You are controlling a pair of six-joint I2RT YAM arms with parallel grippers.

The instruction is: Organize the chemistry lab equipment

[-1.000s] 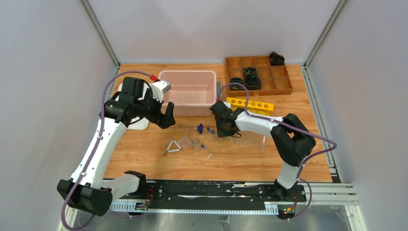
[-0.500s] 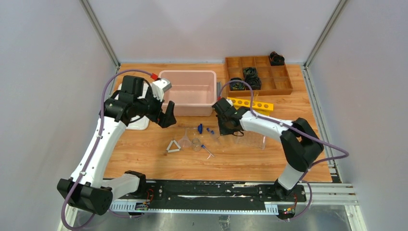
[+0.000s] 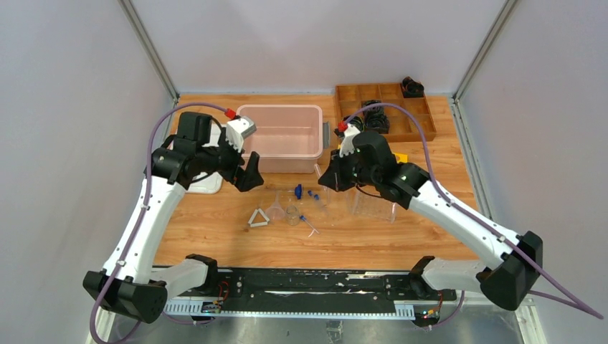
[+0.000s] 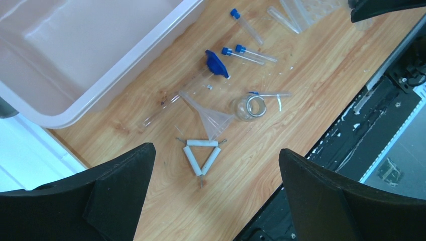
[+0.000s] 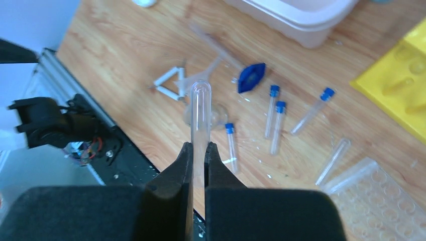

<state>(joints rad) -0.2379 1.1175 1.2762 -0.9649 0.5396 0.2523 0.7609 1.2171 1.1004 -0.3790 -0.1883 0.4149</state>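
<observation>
Right fingers [image 5: 171,201] clamped on one uncapped clear tube [image 5: 200,115] above the counter [image 5: 125,65], left fingers [image 4: 115,191] wide apart and holding nothing, four blue-capped tubes [image 5: 277,128], one funnel [image 4: 211,118], one jar [image 4: 249,107] and one triangle [image 4: 201,144] loose mid-counter, one clear rack [image 5: 371,196] at their 3 o'clock.

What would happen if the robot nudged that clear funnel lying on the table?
The funnel lies on its side, so it would probably roll in an arc. It looks thin and clear, so likely light and easily knocked into the jar beside it.
</observation>
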